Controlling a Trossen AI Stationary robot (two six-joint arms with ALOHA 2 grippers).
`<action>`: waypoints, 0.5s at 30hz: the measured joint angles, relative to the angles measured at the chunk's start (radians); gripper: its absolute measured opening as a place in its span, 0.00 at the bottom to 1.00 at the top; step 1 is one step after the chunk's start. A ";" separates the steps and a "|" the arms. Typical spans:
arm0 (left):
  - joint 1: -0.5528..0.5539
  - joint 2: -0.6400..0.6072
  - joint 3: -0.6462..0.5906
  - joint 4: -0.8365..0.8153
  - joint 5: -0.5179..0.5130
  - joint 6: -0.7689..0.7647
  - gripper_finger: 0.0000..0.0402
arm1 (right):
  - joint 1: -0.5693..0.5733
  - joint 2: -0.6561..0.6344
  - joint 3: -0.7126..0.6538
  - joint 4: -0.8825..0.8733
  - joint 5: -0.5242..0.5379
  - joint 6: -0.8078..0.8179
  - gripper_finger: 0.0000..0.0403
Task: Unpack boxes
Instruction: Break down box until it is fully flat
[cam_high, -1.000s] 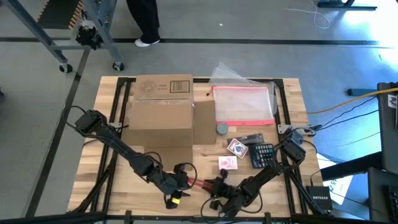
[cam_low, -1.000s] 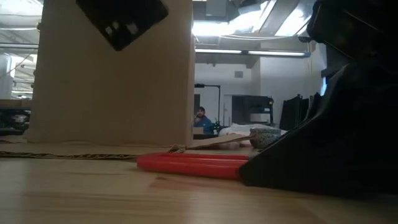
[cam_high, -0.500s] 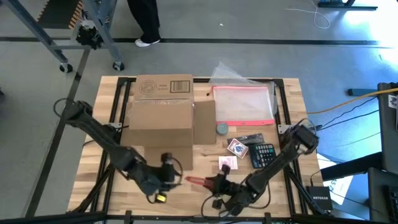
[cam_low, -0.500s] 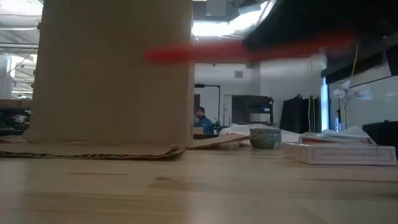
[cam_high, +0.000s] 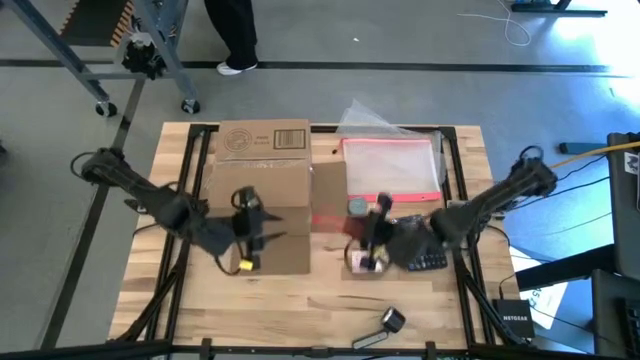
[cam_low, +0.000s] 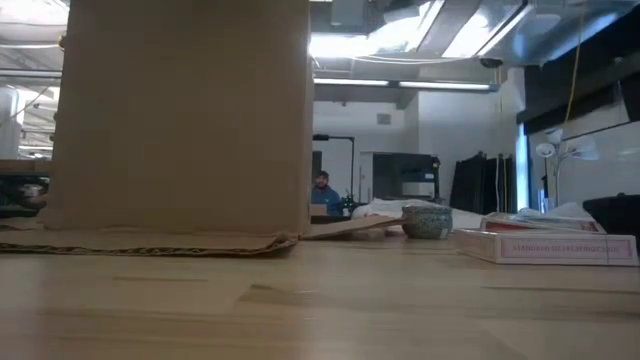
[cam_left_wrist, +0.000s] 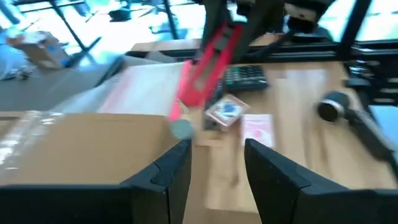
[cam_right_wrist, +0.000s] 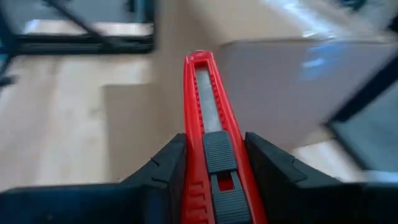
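Note:
The brown cardboard box (cam_high: 262, 180) stands at the table's far left, one flap (cam_low: 150, 240) lying flat on the wood toward the near edge. My left gripper (cam_high: 250, 235) hangs open above that near flap with nothing between its fingers (cam_left_wrist: 217, 149). To the box's right my right gripper (cam_high: 375, 232) is raised over the table and shut on a red box cutter (cam_high: 328, 218), whose tip points toward the box. The cutter also shows in the left wrist view (cam_left_wrist: 208, 62). Neither gripper appears in the low view. My right gripper pinches the box cutter's handle (cam_right_wrist: 214, 158) between its two fingers, one on each long side, level with the black slider. The cutter lies along the fingers and sticks out ahead of them toward the box (cam_right_wrist: 280, 81). It is lifted clear of the table.
A clear pouch with a pink-red edge (cam_high: 390, 165) lies at the far right. Nearer are a small grey round dish (cam_high: 357, 207), a card deck (cam_high: 380, 238), a pink card box (cam_high: 365, 262) and a calculator (cam_high: 425, 250). A black object (cam_high: 390, 320) lies by the near edge.
Both grippers have risen from the table's near edge. My right gripper lifted the red box cutter clear of the wood and carried it up and toward the far right. My left gripper rose and went toward the box, ending over its near flap.

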 joint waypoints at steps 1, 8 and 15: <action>0.019 -0.004 0.000 0.000 0.000 0.012 0.35 | -0.027 -0.025 0.000 -0.017 0.002 -0.018 0.34; 0.172 -0.003 0.037 -0.034 0.085 0.101 0.35 | -0.263 -0.144 0.000 -0.086 -0.052 -0.154 0.34; 0.401 -0.005 0.168 -0.224 0.212 0.068 0.35 | -0.523 -0.139 0.000 -0.068 -0.296 -0.352 0.34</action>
